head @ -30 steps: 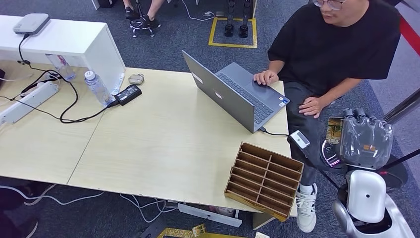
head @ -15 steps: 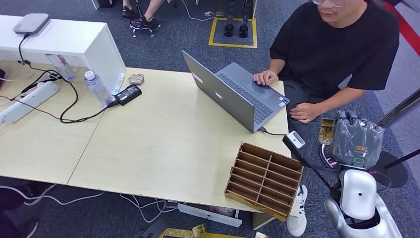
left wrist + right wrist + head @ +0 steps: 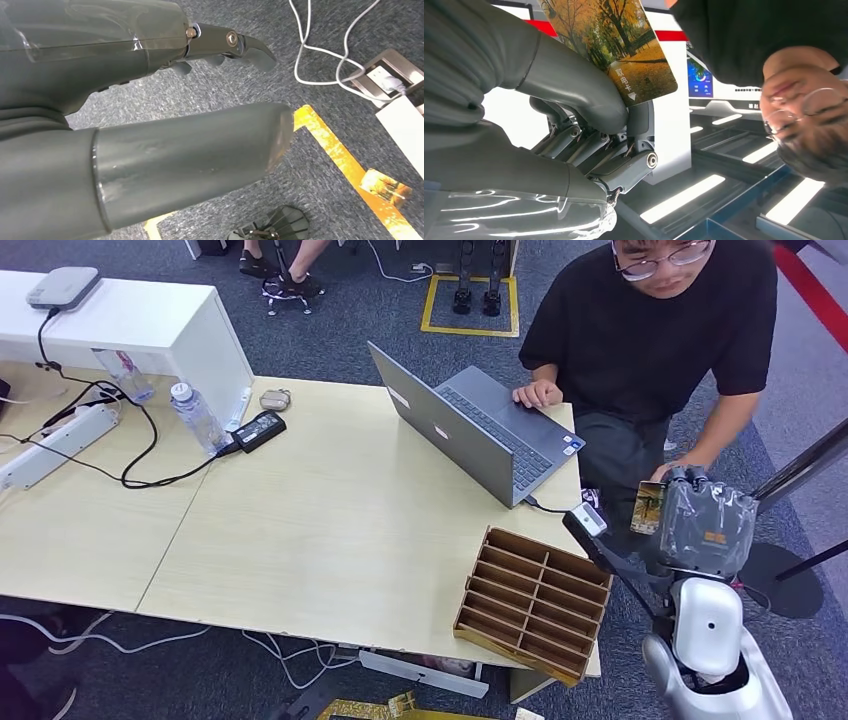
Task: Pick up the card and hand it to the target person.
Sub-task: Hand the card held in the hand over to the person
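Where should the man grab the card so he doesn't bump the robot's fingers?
Probably the free end of the card, the part sticking out past the right hand. The thumb and fingers pinch one end, so the end away from the printed characters is bare. Coming from that open side, where the person's hand is already close, looks easiest.

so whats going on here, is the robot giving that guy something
Yes. The robot's right hand holds a card with an autumn tree picture, raised beside the table toward the seated person. The person's hand is right by the card, while their other hand rests on the laptop. The left hand hangs over the carpet, holding nothing.
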You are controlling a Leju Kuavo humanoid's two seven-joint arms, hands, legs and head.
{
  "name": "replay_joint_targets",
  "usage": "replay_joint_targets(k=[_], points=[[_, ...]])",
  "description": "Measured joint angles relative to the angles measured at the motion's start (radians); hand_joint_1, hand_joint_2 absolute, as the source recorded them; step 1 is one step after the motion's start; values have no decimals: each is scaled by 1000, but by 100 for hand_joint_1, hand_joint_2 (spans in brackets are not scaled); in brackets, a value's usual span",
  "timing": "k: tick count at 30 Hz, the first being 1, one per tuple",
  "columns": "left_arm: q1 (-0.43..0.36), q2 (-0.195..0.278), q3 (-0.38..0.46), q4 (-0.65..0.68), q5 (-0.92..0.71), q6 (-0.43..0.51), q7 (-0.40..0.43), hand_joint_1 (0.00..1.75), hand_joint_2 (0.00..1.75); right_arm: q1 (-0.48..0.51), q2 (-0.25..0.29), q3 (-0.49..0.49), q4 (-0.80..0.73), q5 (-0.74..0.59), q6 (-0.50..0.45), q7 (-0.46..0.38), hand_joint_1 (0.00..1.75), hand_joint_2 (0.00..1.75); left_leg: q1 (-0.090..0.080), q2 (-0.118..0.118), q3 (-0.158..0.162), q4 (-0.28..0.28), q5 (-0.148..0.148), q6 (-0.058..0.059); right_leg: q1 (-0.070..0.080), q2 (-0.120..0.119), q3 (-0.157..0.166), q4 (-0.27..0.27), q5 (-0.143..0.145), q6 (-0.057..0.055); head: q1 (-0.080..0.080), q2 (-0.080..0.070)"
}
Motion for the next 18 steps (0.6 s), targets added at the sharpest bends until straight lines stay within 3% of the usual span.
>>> replay_joint_targets(k=[18], points=[[-3,0,0,0,-1,3,-8,0,0,-4,13,-9,27,0,0,-1,158,175,0,0,0,0,0,0,0,0,0,0,0,0,0,0]])
